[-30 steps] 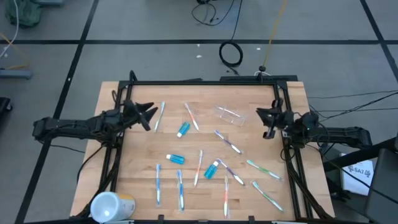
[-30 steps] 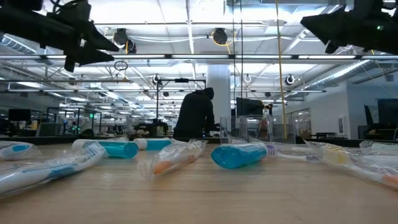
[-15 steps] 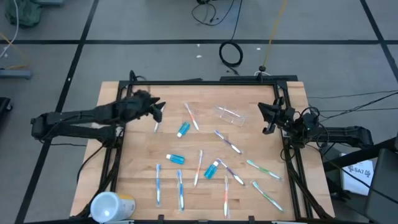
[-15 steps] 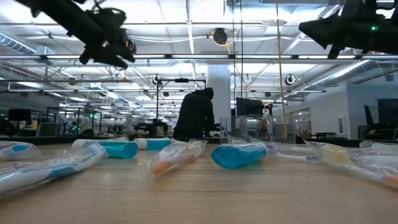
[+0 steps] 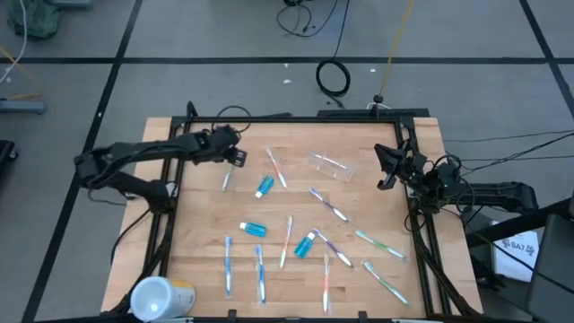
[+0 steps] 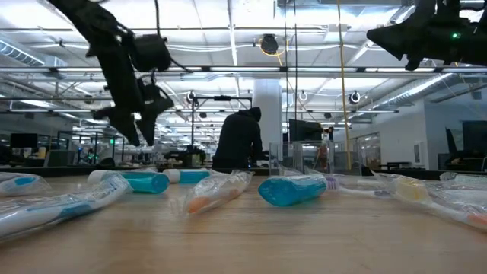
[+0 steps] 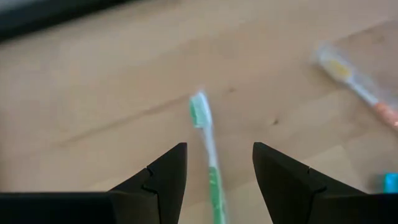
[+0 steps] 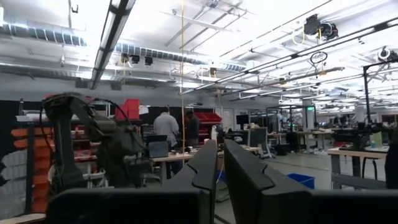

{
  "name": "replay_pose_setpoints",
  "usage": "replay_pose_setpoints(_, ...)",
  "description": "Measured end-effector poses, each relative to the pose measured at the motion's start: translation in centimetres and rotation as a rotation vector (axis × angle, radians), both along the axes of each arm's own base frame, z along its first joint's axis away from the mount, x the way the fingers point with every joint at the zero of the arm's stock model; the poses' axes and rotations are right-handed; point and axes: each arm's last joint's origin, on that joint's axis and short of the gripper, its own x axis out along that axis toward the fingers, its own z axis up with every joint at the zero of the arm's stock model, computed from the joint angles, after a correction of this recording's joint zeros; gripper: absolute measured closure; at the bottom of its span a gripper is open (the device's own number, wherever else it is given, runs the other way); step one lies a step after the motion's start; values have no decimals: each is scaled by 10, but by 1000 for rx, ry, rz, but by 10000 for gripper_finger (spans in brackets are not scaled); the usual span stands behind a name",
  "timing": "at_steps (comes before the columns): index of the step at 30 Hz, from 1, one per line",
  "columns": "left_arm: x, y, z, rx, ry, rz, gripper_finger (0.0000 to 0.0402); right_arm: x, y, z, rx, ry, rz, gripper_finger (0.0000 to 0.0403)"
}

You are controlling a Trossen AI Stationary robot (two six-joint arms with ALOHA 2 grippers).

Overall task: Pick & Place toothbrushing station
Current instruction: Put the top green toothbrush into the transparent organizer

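Note:
Several thin toothbrushes, three small blue toothpaste tubes (image 5: 263,187) and a clear plastic cup (image 5: 330,165) lie scattered on the wooden table (image 5: 197,224). My left gripper (image 5: 235,154) hangs open at the far left, tipped downward above a green-handled toothbrush (image 5: 228,172). In the left wrist view its fingers (image 7: 219,152) stand on either side of that toothbrush (image 7: 205,134) without touching it. The toothbrush lies flat on the wood. My right gripper (image 5: 384,170) is shut and raised at the table's right edge, pointing upward with nothing in it (image 8: 219,158).
A large white and yellow cylinder (image 5: 161,296) lies at the near left corner. An orange-handled toothbrush (image 5: 276,168) lies just right of the green one. A dark frame rail (image 5: 296,118) runs along the far edge. People stand in the room beyond the table (image 6: 240,141).
My left gripper has swung from the left edge toward the table's right and far side, come down, and tipped from nearly level to pointing steeply down over the green toothbrush. Its fingers have stayed open. The toothbrushes, tubes and cup have not moved.

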Motion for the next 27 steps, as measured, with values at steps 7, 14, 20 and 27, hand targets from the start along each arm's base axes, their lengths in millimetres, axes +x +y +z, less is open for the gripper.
replay_pose_setpoints(7,12,12,-36,-105,52,42,215,0,0,-1,2,7,1,383)
replay_pose_setpoints(14,17,20,-58,-121,102,54,216,1,0,-3,5,31,5,383)
replay_pose_setpoints(20,18,21,-57,-108,84,54,239,3,0,-5,31,46,16,383)
replay_pose_setpoints(27,21,21,-57,-104,50,44,345,3,0,-7,70,47,34,383)
